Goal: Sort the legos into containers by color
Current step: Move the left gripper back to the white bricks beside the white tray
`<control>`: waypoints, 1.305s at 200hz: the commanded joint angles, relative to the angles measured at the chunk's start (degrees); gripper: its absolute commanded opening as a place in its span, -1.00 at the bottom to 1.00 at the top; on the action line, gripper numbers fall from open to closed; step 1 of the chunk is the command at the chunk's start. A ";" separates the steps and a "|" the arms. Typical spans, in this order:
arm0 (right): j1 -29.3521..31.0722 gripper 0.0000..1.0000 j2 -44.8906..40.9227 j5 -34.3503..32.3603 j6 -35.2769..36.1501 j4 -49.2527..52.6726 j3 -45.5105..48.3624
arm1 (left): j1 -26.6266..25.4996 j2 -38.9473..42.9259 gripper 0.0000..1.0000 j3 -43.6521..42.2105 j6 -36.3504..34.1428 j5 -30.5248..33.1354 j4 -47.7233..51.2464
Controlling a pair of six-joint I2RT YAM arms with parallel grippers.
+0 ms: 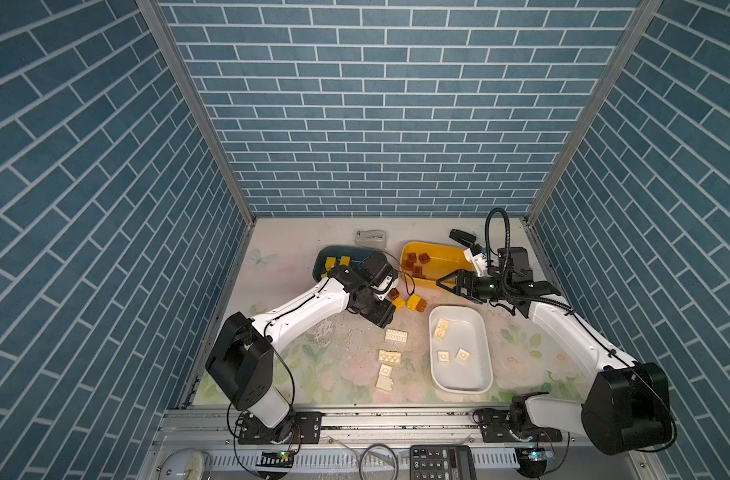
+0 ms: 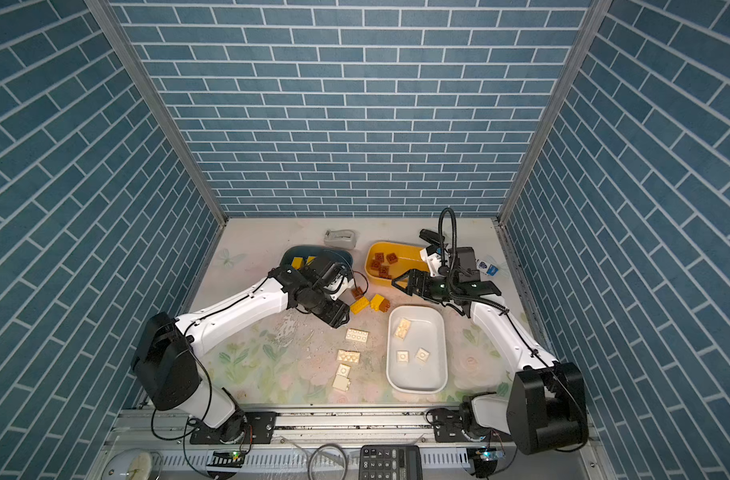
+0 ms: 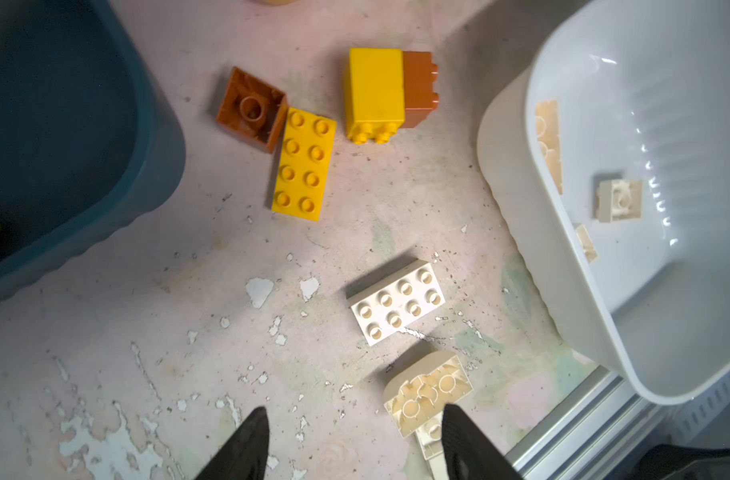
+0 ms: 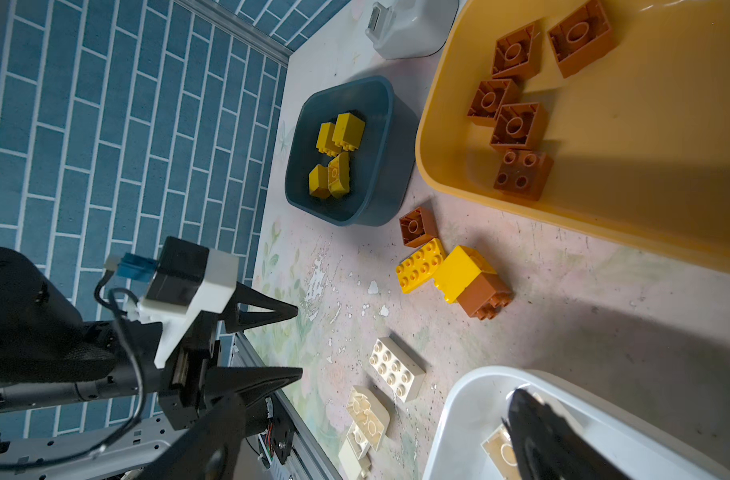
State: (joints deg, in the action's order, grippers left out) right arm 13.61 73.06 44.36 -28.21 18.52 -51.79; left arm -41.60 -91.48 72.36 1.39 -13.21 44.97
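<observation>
Cream bricks (image 1: 390, 356) lie loose at the lower middle of both top views, several of them just left of the white tub (image 1: 458, 388), which already has a few cream ones in it. Further back, the left gripper (image 3: 355, 440) hangs over the table with its jaws apart and nothing between them. The right gripper (image 1: 448, 283) hovers between the white tub and the yellow tub (image 1: 446, 257), spread wide and empty too.

Just past the left gripper sit three things:
- a flat yellow brick (image 3: 304, 163);
- a brown brick (image 3: 251, 110), upside down and touching its corner;
- a yellow-and-brown pair (image 3: 390, 93) that looks stuck together.

At the back, the blue tub (image 4: 398, 166) holds yellow bricks and the yellow tub holds brown ones.

I'd take the flat yellow brick next. Come straight down, pinch across its short width and keep clear of the brown brick at its corner. Then lift cleanly and carry it to the blue tub. The pair will likely need both grippers to pull apart.
</observation>
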 commanded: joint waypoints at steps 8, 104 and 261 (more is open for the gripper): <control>0.28 0.97 -2.14 -0.23 1.20 1.29 0.97 | 0.35 0.09 0.40 -0.20 -25.89 -3.96 -0.37; -1.16 0.97 -6.92 -2.69 6.32 9.94 3.18 | -1.00 -12.06 0.43 2.05 -44.60 -12.03 -5.30; -4.03 0.97 -8.43 -2.42 9.63 16.36 2.57 | -5.15 -21.01 0.10 -0.50 -48.91 -3.55 -9.74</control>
State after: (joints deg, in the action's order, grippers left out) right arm 9.82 65.56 41.78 -20.69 32.99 -48.88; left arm -46.06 -111.50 73.08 -46.57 -17.56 34.96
